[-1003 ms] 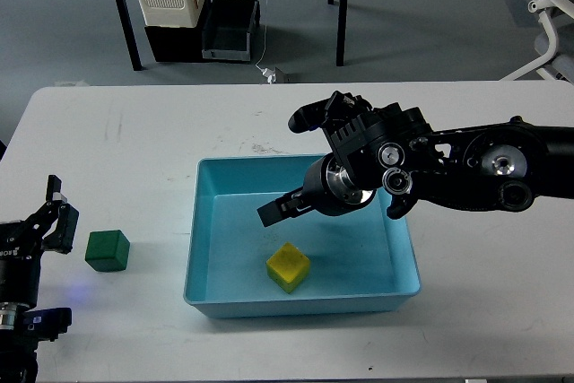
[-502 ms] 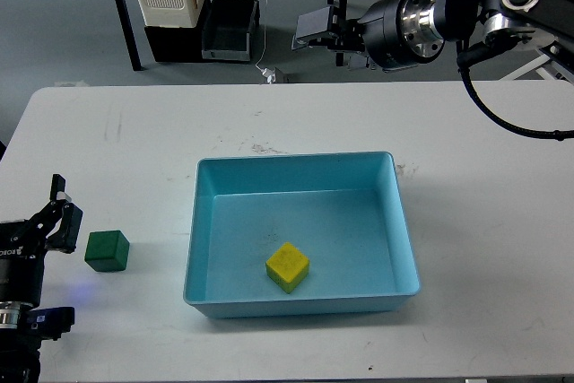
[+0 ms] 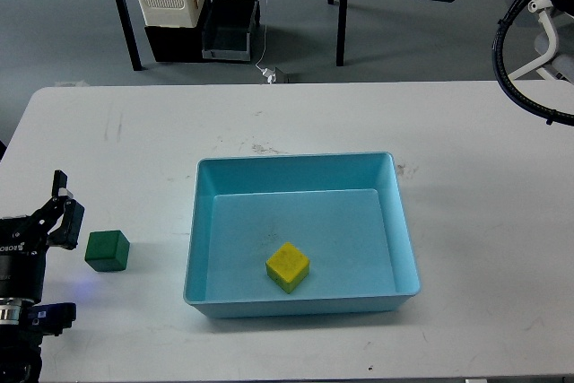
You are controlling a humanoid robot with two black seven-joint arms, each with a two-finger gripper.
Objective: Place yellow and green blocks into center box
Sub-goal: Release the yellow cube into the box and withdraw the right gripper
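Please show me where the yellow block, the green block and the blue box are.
yellow block (image 3: 288, 264), head view, on its top face.
green block (image 3: 108, 249), head view, on its front face.
blue box (image 3: 405, 239), head view, on its right wall.

White table (image 3: 134, 132) carries blue box (image 3: 405, 248) and green block (image 3: 108, 250).
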